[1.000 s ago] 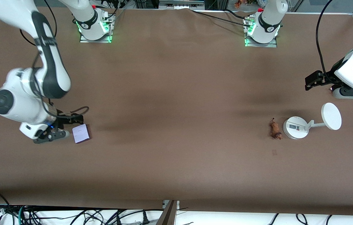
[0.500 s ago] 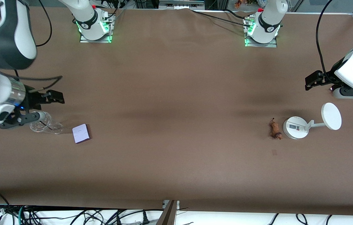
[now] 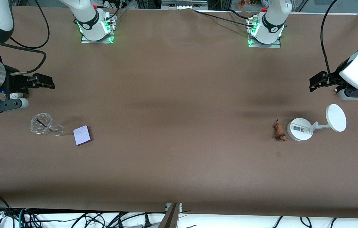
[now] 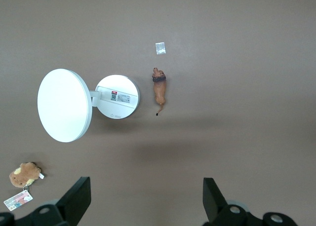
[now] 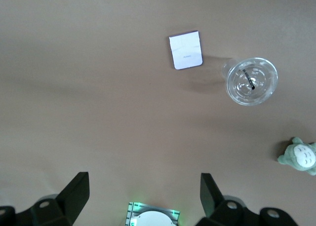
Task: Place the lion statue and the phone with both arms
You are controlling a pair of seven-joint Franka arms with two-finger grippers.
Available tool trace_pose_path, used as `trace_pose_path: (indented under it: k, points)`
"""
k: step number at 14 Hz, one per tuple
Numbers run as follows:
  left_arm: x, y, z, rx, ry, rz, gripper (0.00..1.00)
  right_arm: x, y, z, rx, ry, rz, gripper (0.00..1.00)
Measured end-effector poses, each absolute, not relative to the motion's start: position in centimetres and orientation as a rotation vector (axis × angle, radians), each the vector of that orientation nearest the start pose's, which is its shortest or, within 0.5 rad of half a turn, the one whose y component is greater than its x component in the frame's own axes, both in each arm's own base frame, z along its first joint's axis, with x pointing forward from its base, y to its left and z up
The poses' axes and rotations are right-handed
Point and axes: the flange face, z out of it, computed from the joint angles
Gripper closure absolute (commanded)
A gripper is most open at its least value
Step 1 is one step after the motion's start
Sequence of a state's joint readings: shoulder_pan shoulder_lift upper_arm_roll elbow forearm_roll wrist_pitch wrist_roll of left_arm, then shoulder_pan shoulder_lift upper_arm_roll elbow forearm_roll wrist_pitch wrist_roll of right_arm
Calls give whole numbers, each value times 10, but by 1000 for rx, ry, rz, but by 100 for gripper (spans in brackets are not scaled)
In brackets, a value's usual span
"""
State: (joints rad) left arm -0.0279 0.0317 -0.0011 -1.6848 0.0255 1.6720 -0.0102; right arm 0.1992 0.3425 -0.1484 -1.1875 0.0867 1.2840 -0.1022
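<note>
The phone [image 3: 82, 135], a small pale lavender block, lies flat on the brown table toward the right arm's end; it also shows in the right wrist view [image 5: 185, 50]. The lion statue [image 3: 279, 131], tiny and orange-brown, lies on the table close beside the white stand's round base [image 3: 299, 129]; it also shows in the left wrist view [image 4: 159, 90]. My right gripper [image 3: 9, 100] is open and empty, high over bare table at the right arm's end. My left gripper [image 3: 354, 92] is open and empty, high over the table at the left arm's end.
A clear plastic cup [image 3: 42, 125] lies beside the phone. The stand's white disc [image 3: 336, 117] sticks out on a short arm. A brown plush with a card tag [image 4: 24, 174] and a grey-green plush [image 5: 300, 156] show clearly only in the wrist views.
My right arm has risen and drawn away from the phone toward its end of the table, which uncovered the clear cup. The phone, the lion and the left arm have not moved.
</note>
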Motion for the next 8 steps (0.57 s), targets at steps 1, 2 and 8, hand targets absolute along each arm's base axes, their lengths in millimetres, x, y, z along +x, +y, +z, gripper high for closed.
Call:
trace_pose_path:
  k: [1,2,8]
  points:
    - [567,-14,561,-3115,34,68,0,620,60,577,-3067,-257,378,1]
    - [567,-14,561,-3115,34,68,0,621,60,575,-3067,-253,383,1]
    - [567,-14,561,-3114,34,75,0,619,60,573,-3066,-243,410,0]
